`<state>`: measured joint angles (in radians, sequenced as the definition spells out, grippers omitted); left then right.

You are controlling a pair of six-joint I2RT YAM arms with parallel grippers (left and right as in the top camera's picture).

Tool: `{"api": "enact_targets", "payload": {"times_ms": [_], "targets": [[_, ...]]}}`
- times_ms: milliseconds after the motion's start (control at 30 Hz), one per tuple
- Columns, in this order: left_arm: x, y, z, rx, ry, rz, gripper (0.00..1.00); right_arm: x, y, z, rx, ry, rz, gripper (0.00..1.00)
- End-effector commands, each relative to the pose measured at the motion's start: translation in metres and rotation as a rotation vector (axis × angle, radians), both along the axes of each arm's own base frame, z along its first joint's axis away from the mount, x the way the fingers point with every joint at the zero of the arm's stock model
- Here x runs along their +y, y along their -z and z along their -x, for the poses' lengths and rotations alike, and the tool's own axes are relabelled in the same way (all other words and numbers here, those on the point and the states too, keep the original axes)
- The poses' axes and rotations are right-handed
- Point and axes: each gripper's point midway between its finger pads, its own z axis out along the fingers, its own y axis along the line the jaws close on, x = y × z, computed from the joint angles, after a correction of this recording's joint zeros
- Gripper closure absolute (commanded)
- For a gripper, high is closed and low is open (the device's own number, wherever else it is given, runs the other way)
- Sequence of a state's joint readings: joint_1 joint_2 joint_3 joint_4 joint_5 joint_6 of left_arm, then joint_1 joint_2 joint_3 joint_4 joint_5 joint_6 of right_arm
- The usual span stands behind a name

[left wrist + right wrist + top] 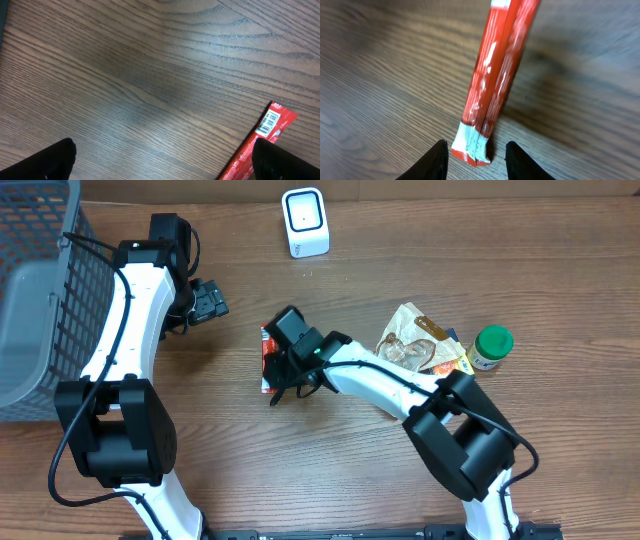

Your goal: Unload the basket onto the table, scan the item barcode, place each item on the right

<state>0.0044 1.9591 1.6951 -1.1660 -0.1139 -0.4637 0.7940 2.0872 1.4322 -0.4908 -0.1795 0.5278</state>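
Basket (40, 290): grey wire, set at the 9 o'clock edge of the table (330, 470).
Left claw (210, 302): held wide, with nothing between its fingers (55, 160); it is placed at 10 o'clock from the packet (267, 360), apart from it.
Packet: red and long, laid on the table near the centre; in the overhead view it is largely covered by the right claw (283, 380).
Barcode (270, 122): a white patch printed near one end of the packet, faced upward; it is seen at 4 o'clock in the left wrist view.
Scanner (305, 222): white, stood at the table's 12 o'clock edge, well apart from the packet and at 1 o'clock from it.
Right claw: set over the packet at a narrow opening. In the right wrist view the packet's pale crimped end is framed by the two fingers (438, 160), with a thin gap seen on each side, so nothing is clamped.
Bag (410, 340): crinkled, tan and clear, laid at 3 o'clock from the packet.
Jar (490, 348): green-lidded, stood just beside the bag at its 3 o'clock.
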Motion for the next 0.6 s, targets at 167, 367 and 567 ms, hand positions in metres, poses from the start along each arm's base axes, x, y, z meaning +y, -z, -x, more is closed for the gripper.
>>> {"api": "enact_targets", "payload": {"times_ms": [167, 367, 567], "targets": [[0.0033, -0.0015, -0.0019, -0.003, 0.011, -0.018, 0.00, 0.0021, 0.0090, 0.0018, -0.026, 0.006, 0.038, 0.62], [0.0033, -0.0015, -0.0019, -0.003, 0.011, -0.018, 0.00, 0.0064, 0.0096, 0.0005, -0.084, 0.011, 0.064, 0.63], [0.0033, -0.0015, -0.0018, -0.003, 0.011, -0.018, 0.00, 0.0090, 0.0123, 0.0042, -0.109, 0.007, 0.091, 0.63]]}}
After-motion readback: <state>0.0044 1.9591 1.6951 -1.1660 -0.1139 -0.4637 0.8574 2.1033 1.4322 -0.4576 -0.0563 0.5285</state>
